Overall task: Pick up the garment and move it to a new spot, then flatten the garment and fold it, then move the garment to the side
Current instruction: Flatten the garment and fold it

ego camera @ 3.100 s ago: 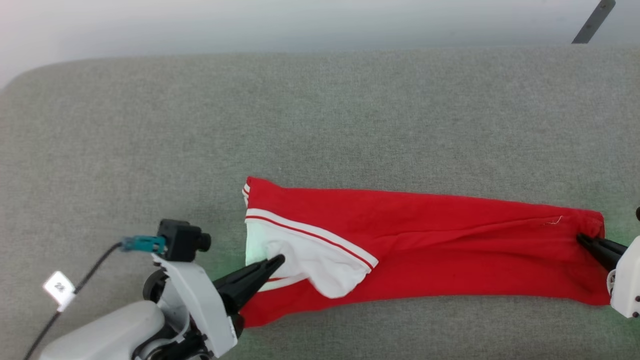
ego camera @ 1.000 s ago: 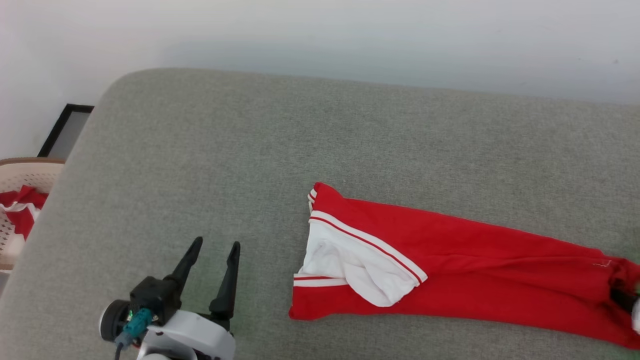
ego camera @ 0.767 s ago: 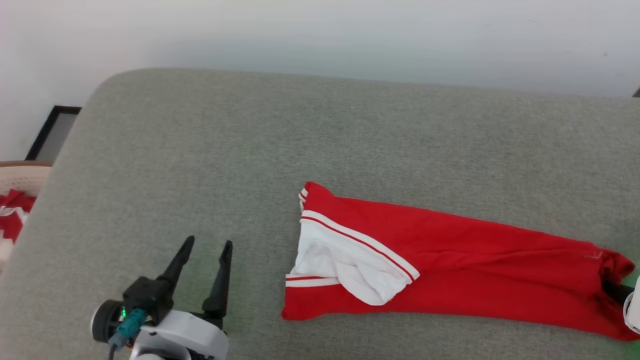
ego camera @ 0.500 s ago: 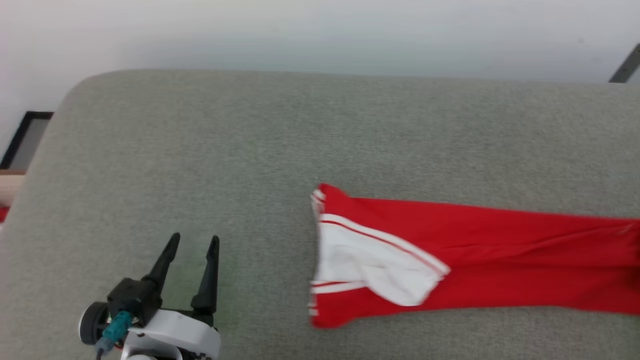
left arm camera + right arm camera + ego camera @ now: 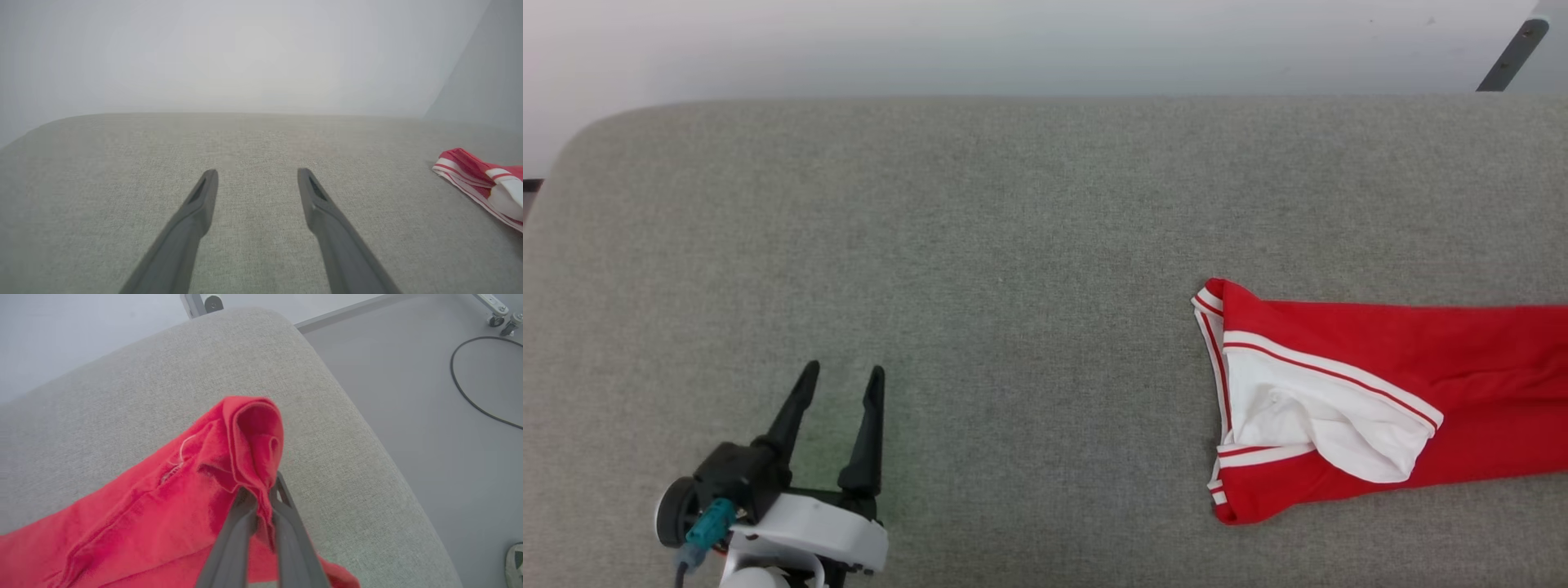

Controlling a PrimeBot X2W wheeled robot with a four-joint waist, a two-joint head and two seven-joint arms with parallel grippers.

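Note:
The garment [image 5: 1347,400] lies folded into a long red strip on the grey cushion, its white sleeve and striped trim at the left end, the rest running off the head view's right edge. In the right wrist view my right gripper [image 5: 261,494] is shut on a bunched red corner of the garment [image 5: 253,437], lifted slightly near the cushion's right end. My left gripper [image 5: 842,371] stands open at the lower left, far from the cloth, nothing between its fingers. The left wrist view shows that left gripper [image 5: 257,173] over bare cushion, with the garment's striped end [image 5: 470,175] at far right.
The grey cushion [image 5: 980,245] has wide bare room at left and centre. Its rounded right end [image 5: 367,457] drops to grey floor with a black cable [image 5: 470,388], a metal leg [image 5: 202,302] and casters [image 5: 498,314]. A white wall runs behind.
My right gripper has closed on the garment's right end and dragged the strip to the right along the cushion, away from my left gripper. The head camera has also turned.

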